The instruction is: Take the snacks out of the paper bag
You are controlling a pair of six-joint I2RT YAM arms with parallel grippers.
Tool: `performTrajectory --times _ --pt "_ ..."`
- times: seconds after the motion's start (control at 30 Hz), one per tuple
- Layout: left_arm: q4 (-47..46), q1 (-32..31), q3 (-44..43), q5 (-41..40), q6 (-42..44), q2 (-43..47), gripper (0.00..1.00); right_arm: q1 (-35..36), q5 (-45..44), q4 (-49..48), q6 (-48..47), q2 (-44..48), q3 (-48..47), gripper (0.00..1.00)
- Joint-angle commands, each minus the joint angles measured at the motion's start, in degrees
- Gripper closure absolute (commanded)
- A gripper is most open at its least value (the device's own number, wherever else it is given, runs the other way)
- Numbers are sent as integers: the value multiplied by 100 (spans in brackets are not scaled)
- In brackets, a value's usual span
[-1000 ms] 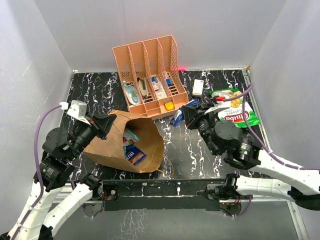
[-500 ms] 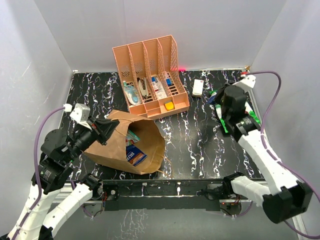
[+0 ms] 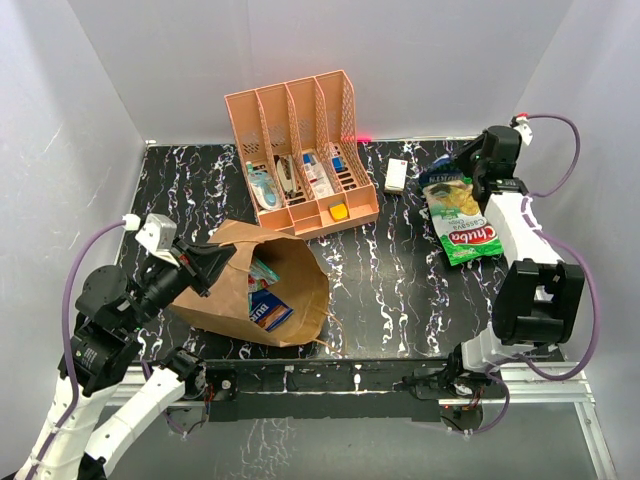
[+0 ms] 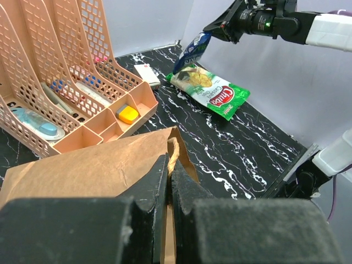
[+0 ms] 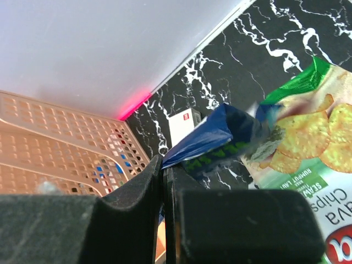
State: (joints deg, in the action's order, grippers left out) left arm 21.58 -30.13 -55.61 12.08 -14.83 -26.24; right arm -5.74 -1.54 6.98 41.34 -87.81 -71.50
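Observation:
The brown paper bag (image 3: pixel 215 300) lies on its side at the left, mouth facing right. A dark blue packet (image 3: pixel 268 309) and a teal and red one (image 3: pixel 263 270) show inside the mouth. My left gripper (image 3: pixel 214 257) is shut on the bag's twine handle (image 4: pixel 175 147) at the upper rim. My right gripper (image 3: pixel 462 163) is at the back right, shut on a dark blue snack packet (image 5: pixel 217 137) that hangs above the far end of the green chip bag (image 3: pixel 465 225). That packet also shows in the left wrist view (image 4: pixel 192 49).
The orange-pink file rack (image 3: pixel 300 150) with small toiletry items stands at the back centre. A small white box (image 3: pixel 396 175) lies between the rack and the chip bag. White walls close in the black marbled table (image 3: pixel 400 290) on three sides.
My right arm has swung from beside the rack to the back right corner with the dark blue packet in it. The left gripper has kept its hold on the bag.

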Motion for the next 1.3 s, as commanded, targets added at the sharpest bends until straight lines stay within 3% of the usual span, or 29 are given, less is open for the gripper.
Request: performTrajectory --times 0.0,0.23,0.47,0.73,0.9,1.0,1.13,1.27 --pt "38 -17 -200 40 149 11 100 -395 644 -656 321 72 -19 92" --pt "117 -19 -55 310 156 25 100 -1062 413 -1258 240 340 2157 92" --pt "303 -18 82 705 -97 6 100 -1397 92 -1195 -123 576 2981 91" --pt "839 -16 203 483 -900 389 100 -1550 -341 -770 -609 1138 3216 61" --pt "1080 -16 53 -23 -916 460 100 -1623 -274 -522 -923 1854 3168 18" --pt "1269 -12 -82 -438 -831 402 100 -1623 60 -312 -1037 2285 3004 11" --pt "1276 -17 -133 -561 -733 285 100 -1546 1488 -156 -1094 2692 2888 12" --pt "1225 -14 -89 -545 -716 130 100 -468 2240 -188 -1210 2954 2983 12"
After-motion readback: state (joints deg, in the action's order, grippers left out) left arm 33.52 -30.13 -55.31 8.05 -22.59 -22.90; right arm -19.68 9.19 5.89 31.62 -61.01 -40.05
